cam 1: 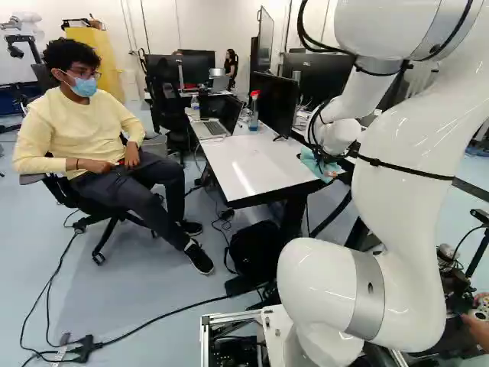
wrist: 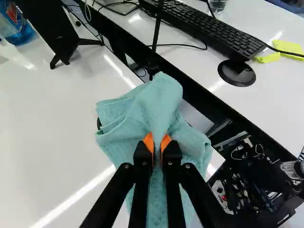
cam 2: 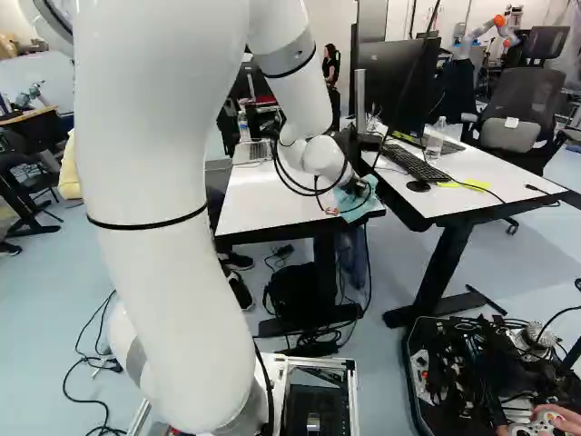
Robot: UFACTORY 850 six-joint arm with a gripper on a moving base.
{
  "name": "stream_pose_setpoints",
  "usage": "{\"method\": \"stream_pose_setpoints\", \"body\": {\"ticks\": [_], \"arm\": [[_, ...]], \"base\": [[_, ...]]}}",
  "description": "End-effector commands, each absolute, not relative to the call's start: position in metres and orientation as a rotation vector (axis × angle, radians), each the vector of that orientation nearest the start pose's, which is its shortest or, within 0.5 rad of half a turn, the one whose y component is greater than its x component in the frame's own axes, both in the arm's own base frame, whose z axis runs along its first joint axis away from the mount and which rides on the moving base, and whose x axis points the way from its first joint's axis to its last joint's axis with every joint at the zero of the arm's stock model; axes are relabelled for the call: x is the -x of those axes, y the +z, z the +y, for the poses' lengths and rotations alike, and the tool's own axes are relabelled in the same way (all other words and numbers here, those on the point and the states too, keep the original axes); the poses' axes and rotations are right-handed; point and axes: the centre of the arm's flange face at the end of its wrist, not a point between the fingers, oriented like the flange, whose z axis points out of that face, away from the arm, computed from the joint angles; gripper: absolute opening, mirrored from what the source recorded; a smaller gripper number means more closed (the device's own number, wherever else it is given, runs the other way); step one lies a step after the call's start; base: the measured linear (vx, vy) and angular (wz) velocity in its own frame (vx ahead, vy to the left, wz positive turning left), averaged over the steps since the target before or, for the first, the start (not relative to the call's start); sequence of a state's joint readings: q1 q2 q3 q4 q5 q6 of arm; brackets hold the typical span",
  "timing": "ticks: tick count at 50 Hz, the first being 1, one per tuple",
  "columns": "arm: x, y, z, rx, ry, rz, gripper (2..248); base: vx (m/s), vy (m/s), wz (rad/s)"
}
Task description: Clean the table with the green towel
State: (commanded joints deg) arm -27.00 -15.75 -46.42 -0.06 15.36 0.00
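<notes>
At the near right corner of the white table [cam 1: 243,164], my gripper [cam 1: 326,157] points down into the green towel [cam 1: 312,161]. The right base view shows the same bunched towel [cam 2: 349,205] by the table's corner, partly behind the wrist and its cables. In the wrist view both orange pads of my gripper [wrist: 157,144] pinch a raised fold of the towel [wrist: 164,95] from two sides. The rest of the cloth spreads crumpled around and under the fingers, covering part of the table edge.
A laptop [cam 1: 208,128], a blue-liquid bottle [cam 1: 254,115] and a monitor [cam 1: 273,102] stand on the table. Across a narrow gap, a second desk [cam 2: 472,186] bears a keyboard [cam 2: 416,163] and mouse [cam 2: 418,186]. A person sits left of the table. Another robot [cam 2: 486,32] stands far back.
</notes>
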Motion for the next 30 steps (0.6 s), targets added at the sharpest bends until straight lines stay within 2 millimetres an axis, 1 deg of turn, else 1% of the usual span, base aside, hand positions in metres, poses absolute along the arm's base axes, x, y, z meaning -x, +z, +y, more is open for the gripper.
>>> {"method": "stream_pose_setpoints", "body": {"ticks": [10, 30], "arm": [[-0.460, 0.390, -0.234, 2.986, -1.277, 0.715, 37], [-0.455, 0.412, -0.232, 2.968, -1.343, 0.711, 37]], "base": [[0.000, 0.000, 0.000], [0.000, 0.000, 0.000]]}}
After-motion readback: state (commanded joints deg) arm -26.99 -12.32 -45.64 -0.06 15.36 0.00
